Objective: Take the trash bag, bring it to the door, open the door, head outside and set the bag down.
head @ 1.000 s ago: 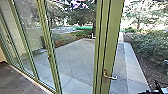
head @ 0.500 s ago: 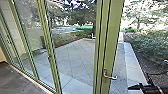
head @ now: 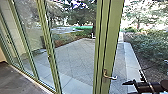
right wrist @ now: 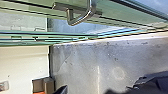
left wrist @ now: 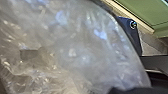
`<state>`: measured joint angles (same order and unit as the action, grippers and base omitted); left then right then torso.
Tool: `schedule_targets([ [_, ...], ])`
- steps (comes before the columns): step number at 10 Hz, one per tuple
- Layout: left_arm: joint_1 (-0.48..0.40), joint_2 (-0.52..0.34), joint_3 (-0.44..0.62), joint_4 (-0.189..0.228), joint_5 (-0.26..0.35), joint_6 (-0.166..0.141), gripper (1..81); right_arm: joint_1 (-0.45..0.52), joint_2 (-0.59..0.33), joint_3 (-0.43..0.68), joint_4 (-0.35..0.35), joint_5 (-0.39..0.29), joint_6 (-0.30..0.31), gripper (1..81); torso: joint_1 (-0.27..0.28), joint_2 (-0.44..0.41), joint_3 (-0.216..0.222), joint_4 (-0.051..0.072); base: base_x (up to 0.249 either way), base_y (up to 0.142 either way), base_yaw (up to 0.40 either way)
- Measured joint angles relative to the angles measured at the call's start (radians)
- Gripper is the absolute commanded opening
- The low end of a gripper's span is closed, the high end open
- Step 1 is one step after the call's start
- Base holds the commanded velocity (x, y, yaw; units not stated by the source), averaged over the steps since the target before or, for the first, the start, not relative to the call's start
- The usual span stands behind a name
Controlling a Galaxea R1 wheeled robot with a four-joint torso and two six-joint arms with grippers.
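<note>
At the lower right of the head view is my right gripper point(head: 136, 83), black and pointing left, to the right of the door handle point(head: 110, 77) and a little lower. A gap shows between them. The handle sits on the green door frame point(head: 112, 45). In the right wrist view, the bent metal door handle point(right wrist: 82, 18) is large and near the camera. Crumpled clear plastic of the trash bag point(left wrist: 75, 47) lies close before the left wrist camera; what holds it is hidden.
Green-framed glass panels point(head: 51, 52) run along the left. Behind the glass lies a paved yard point(head: 75, 55), with bushes point(head: 152, 47) to the right. Grey indoor floor point(right wrist: 82, 65) borders a pale wall point(right wrist: 25, 62) in the right wrist view.
My right gripper has come in from the lower right of the head view and moved left, closer to the door handle. The head camera's view of the door has stayed the same.
</note>
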<state>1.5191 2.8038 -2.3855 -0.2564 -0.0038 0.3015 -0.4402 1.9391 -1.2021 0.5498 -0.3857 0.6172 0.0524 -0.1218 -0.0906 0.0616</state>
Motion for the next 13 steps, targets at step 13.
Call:
schedule_targets([
  [13,0.000,0.036,-0.081,-0.018,0.000,0.000,1.0,0.061,0.332,-0.456,-0.001,-0.061,0.236,81.1,0.001,0.001,-0.001,0.000,0.000,0.000,0.000],
])
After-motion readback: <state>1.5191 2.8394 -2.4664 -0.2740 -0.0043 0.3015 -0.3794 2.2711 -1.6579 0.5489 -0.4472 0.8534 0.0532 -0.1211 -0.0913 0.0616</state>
